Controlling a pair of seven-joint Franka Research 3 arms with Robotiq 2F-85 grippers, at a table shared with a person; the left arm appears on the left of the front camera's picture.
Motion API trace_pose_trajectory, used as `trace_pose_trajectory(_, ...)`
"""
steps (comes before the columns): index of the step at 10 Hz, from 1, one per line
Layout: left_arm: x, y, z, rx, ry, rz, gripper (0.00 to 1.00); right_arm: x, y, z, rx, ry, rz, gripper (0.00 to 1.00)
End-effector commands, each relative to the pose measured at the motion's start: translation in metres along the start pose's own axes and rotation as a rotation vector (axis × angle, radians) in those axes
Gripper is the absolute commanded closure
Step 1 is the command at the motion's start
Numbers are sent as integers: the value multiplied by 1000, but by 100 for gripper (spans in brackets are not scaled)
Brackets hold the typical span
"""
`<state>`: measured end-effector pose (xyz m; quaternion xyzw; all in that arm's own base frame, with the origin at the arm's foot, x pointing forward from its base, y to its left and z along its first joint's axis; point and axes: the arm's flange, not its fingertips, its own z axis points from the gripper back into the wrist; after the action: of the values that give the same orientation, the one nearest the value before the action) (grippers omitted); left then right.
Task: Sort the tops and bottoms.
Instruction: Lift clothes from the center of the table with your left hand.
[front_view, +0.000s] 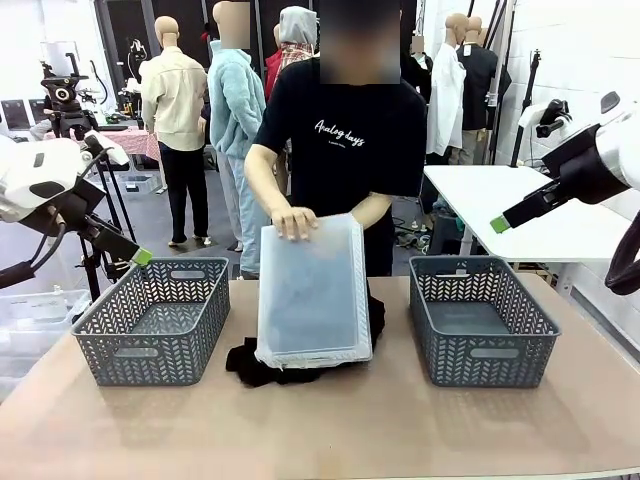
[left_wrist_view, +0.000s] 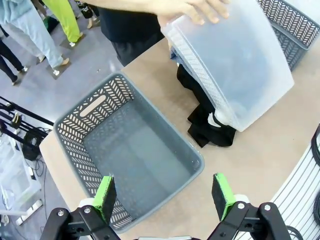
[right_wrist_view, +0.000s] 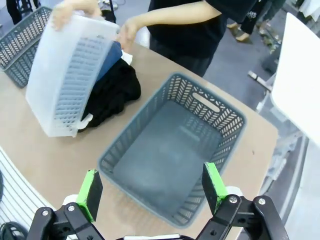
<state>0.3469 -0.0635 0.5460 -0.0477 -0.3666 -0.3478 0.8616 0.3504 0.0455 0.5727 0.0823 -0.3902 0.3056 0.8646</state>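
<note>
My left gripper (left_wrist_view: 163, 194) and right gripper (right_wrist_view: 151, 191) gape open, each facing a basket (left_wrist_view: 130, 150). At twelve o'clock a hand (left_wrist_view: 195, 7) tips a bin (left_wrist_view: 240, 65) over clothes (left_wrist_view: 205, 125).

Beige matte tabletop (front_view: 320, 430) spans the lower half of the front view. Grey smooth floor (front_view: 215, 225) sits mid-left behind it, and is also at upper left in the left wrist view (left_wrist_view: 90, 55). White painted brick wall (front_view: 585, 60) is upper right, with thin black stand poles (front_view: 515, 90) in front of it. White rectangular side table (front_view: 510, 200) is mid-right, and at the right edge of the right wrist view (right_wrist_view: 302, 70). Black camera on a black tripod (front_view: 62, 95) is upper left, with a small table with pink checked cloth (front_view: 135, 142) just behind. Clear plastic storage bin (front_view: 30, 310) is at the left edge. Lighting is bright and even, shadows soft.
</note>
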Motion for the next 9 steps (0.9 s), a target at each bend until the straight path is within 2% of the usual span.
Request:
trace_pose_trajectory(1,-1,0,1,0,1,-1,0,-2,3,-4,7,-2,-2,0)
trace_pose_trajectory(9,-1,0,1,0,1,-1,0,-2,3,-4,7,-2,-2,0)
